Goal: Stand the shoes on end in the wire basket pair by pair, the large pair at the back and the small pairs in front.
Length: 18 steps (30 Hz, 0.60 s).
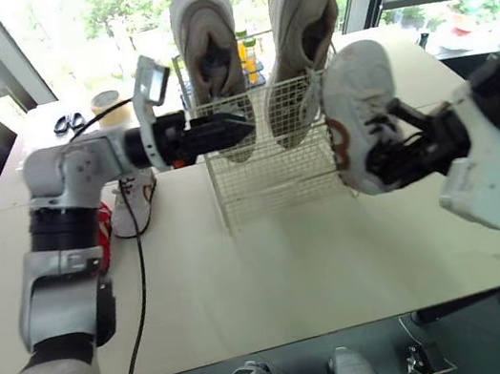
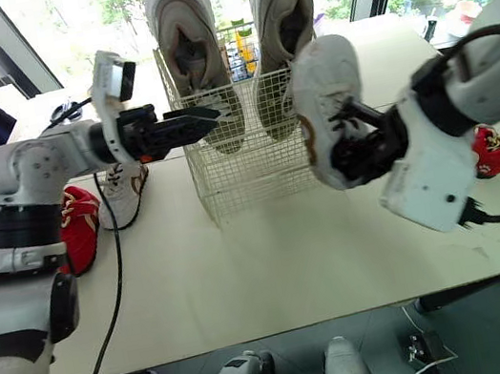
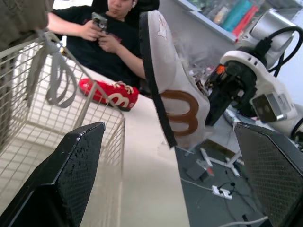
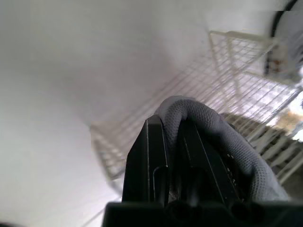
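The wire basket [image 1: 271, 169] stands mid-table. Two large grey-white shoes [image 1: 205, 40] [image 1: 305, 32] stand on end at its back. My right gripper [image 1: 393, 162] is shut on the collar of a small white shoe with a brown logo [image 1: 358, 115], holding it toe-up just off the basket's right front corner. In the right wrist view its fingers [image 4: 158, 156] pinch grey mesh. My left gripper [image 1: 241, 127] is open with nothing in it, level with the basket's front left rim. The matching white shoe [image 1: 132, 203] lies on the table to the left.
A red shoe [image 1: 104, 237] lies by my left arm and another [image 2: 491, 149] at the table's right. Scissors [image 1: 69, 122] and a tape roll [image 1: 106, 101] sit at the far left. Bottles [image 1: 249, 56] stand behind the basket. A person [image 3: 104, 33] sits beyond the table.
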{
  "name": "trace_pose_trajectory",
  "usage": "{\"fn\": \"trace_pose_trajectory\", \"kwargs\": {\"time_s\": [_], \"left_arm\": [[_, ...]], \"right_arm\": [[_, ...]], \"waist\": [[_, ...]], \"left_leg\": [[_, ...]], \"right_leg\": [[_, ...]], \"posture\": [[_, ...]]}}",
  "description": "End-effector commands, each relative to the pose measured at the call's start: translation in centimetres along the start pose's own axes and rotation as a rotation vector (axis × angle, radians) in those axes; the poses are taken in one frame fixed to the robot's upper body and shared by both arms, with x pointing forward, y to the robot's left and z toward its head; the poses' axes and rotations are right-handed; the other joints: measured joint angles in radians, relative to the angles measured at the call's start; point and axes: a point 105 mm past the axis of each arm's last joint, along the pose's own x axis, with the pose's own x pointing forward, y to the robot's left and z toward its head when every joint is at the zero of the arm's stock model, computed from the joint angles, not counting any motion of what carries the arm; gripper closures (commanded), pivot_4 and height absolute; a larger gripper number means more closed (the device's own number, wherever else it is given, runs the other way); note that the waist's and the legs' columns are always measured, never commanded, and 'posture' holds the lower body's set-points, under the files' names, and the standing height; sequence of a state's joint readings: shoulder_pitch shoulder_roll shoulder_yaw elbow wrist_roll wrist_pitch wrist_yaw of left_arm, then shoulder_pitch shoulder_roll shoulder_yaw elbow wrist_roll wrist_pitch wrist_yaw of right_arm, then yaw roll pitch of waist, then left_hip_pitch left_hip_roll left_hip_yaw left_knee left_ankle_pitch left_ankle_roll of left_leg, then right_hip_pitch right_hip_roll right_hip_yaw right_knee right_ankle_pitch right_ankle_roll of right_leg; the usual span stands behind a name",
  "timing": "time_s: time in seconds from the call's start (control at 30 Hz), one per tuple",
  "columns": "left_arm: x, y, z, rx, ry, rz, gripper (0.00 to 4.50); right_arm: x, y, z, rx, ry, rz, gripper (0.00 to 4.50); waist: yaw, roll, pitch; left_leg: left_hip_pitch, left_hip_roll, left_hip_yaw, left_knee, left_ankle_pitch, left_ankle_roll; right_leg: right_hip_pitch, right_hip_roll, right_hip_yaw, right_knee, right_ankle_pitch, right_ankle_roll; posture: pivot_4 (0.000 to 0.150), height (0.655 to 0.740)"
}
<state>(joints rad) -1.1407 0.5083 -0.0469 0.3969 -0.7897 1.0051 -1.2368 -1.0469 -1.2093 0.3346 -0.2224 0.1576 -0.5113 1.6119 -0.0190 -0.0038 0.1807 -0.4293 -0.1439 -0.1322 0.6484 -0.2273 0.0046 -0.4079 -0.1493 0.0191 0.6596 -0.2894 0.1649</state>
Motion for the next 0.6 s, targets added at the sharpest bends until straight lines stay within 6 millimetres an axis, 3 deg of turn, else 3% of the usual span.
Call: {"fn": "trace_pose_trajectory", "kwargs": {"time_s": [0.03,0.6], "left_arm": [[0.4,-0.6,0.8,0.035,0.018,-0.022,0.00],[1.1,0.6,0.7,0.030,-0.012,0.043,0.00]], "right_arm": [[0.1,-0.7,-0.2,-0.056,0.019,-0.006,4.45],[2.7,-2.6,1.3,-0.218,-0.091,-0.047,4.45]], "waist": [[0.003,0.000,0.000],[0.001,0.000,0.000]], "left_leg": [[0.000,0.000,0.000,0.000,0.000,0.000],[0.000,0.000,0.000,0.001,0.001,-0.001]], "right_leg": [[0.000,0.000,0.000,0.000,0.000,0.000],[-0.002,0.000,0.000,0.003,0.000,0.000]], "posture": [[0.150,0.7400],[0.150,0.7400]]}}
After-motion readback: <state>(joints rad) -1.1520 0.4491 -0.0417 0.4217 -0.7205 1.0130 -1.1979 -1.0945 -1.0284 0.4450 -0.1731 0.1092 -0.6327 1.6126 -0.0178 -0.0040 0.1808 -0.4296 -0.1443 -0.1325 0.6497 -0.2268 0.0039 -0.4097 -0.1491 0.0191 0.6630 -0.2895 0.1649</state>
